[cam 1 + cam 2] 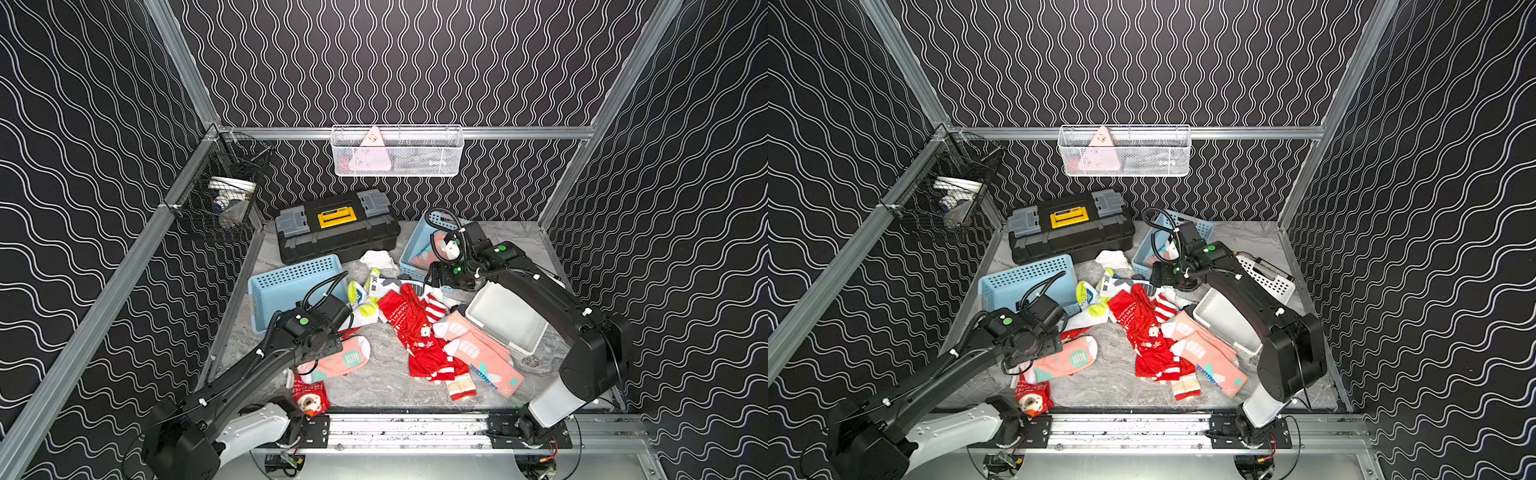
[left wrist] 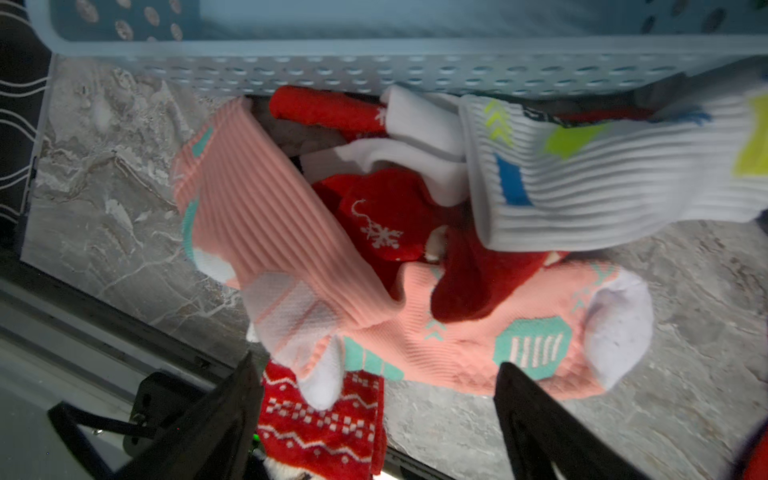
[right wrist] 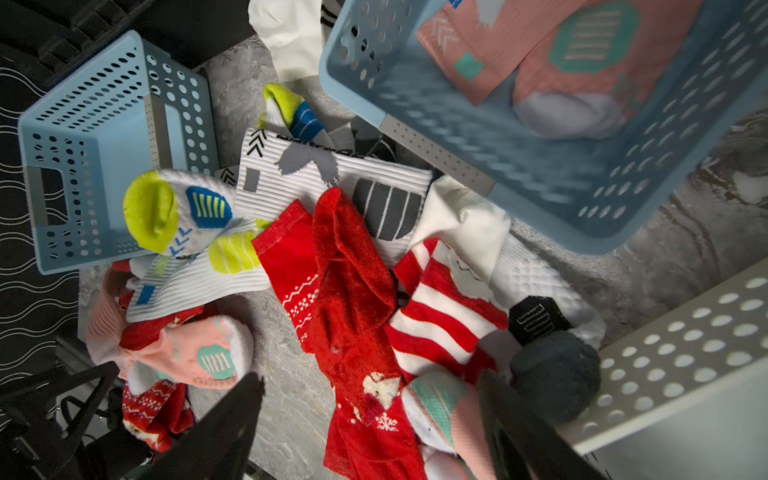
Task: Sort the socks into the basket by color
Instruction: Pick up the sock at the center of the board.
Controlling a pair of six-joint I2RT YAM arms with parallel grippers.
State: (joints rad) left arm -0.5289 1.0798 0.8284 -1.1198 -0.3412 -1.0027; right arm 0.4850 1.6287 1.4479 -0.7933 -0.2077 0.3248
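Socks lie in a loose heap on the marble table: white ones with yellow patches (image 1: 365, 299), red Christmas ones (image 1: 415, 332), a red-white striped one (image 3: 440, 320) and salmon-pink ones (image 1: 478, 353). Two pink socks (image 3: 552, 54) lie in the far blue basket (image 1: 409, 266). A second blue basket (image 1: 291, 286) stands at the left. My left gripper (image 2: 374, 374) hangs open over a pink sock (image 2: 457, 345) and a red patterned sock (image 2: 324, 428), gripping neither. My right gripper (image 3: 368, 386) is open above a red Christmas sock (image 3: 357, 332), beside the far basket's front edge.
A white basket (image 1: 507, 320) sits at the right under my right arm. A black toolbox (image 1: 336, 228) stands at the back. A black wire basket (image 1: 220, 208) hangs on the left rail, a white mesh one (image 1: 397, 151) on the back rail.
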